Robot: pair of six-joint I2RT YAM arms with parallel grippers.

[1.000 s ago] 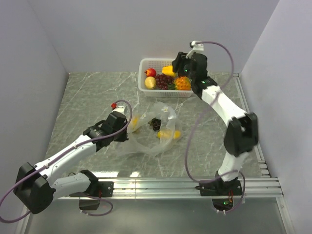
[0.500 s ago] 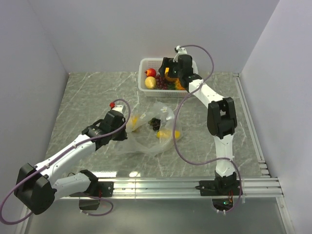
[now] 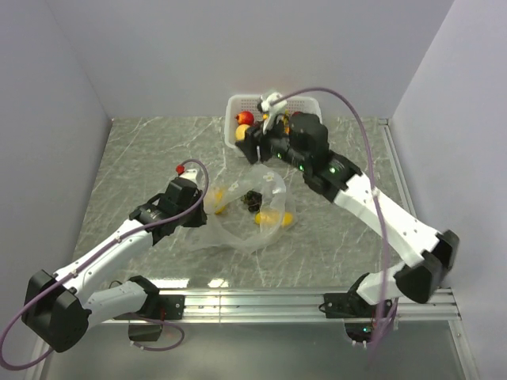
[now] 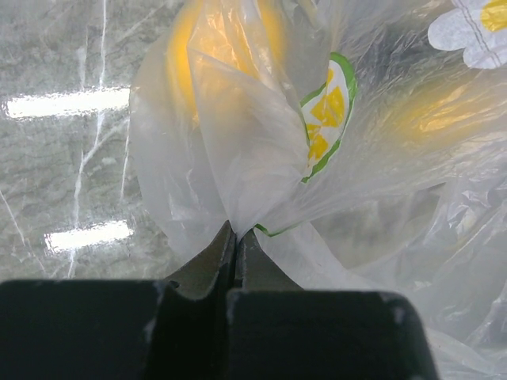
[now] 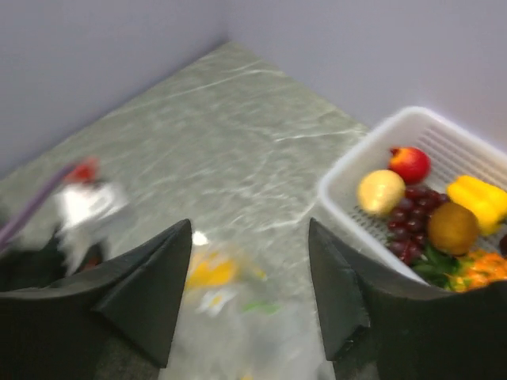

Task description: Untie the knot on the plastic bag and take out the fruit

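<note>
**Left tool** (image 4: pixel 235 241): tips pressed together, clamped on a gathered fold of the plastic bag (image 3: pixel 238 234).
- In the left wrist view the fold fans up from the tips toward 12 o'clock.
- A yellow shape shows through the film above the fold, soft-edged.
- A green-edged print with yellow patches sits on the film at 1 o'clock of the tips.

**Bag, top view:** it lies slumped on the tabletop (image 3: pixel 135 158), about the middle, well apart from the arm bases at 6 o'clock.
- The left tool meets the bag at its 9 o'clock edge.
- Fruit (image 3: pixel 273 218) is inside the bag: yellow pieces at the 4 o'clock side and at 10 o'clock.
- One dark piece (image 3: pixel 252 199) lies near the centre. It looks like a bunch of dark grapes.

**Right tool** (image 5: pixel 249 297): fingers apart, nothing between them.
- It hangs above the bag's 12 o'clock edge, between the bag and the white basket (image 5: pixel 360 156).
- The lower left of the right wrist view is blurred.

**Basket:** at 12 o'clock of the bag, close to the far wall. Contents, seen from the right wrist:
- a red round fruit (image 5: pixel 409 165) at the far side
- a pale yellow round fruit (image 5: pixel 380 191) just beside the red one
- a grape bunch (image 5: pixel 408 223) in the middle
- an orange touching the grapes
- a long yellow fruit (image 5: pixel 477 198) beyond the orange
- an orange knobbly fruit (image 5: pixel 485 269) at the frame edge
</note>
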